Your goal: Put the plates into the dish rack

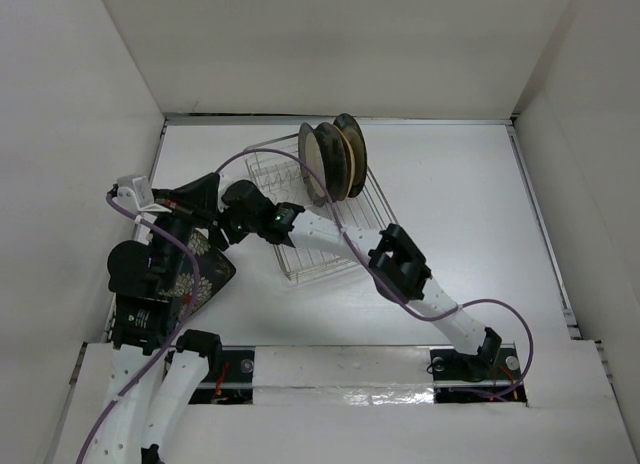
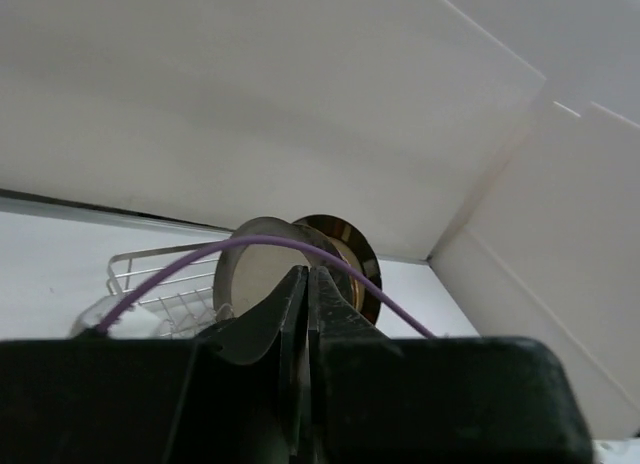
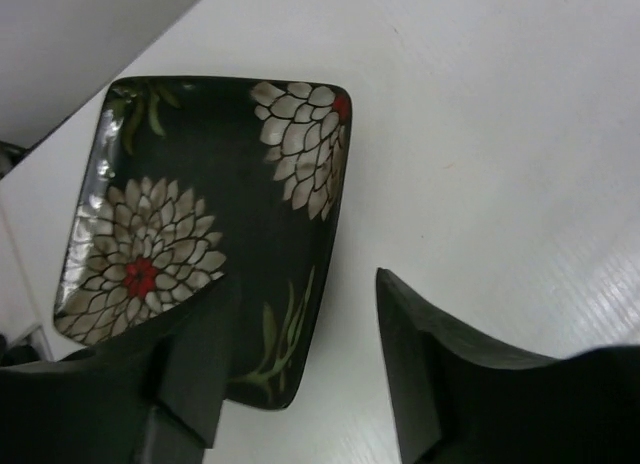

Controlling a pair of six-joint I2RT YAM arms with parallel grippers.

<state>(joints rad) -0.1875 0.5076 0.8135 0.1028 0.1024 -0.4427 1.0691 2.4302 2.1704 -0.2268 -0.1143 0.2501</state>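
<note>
Inside dish rack, far end: plates upright on edge.

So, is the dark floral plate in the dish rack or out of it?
Out. The dark floral plate lies flat on the table, left of the dish rack, under the open right gripper.
</note>
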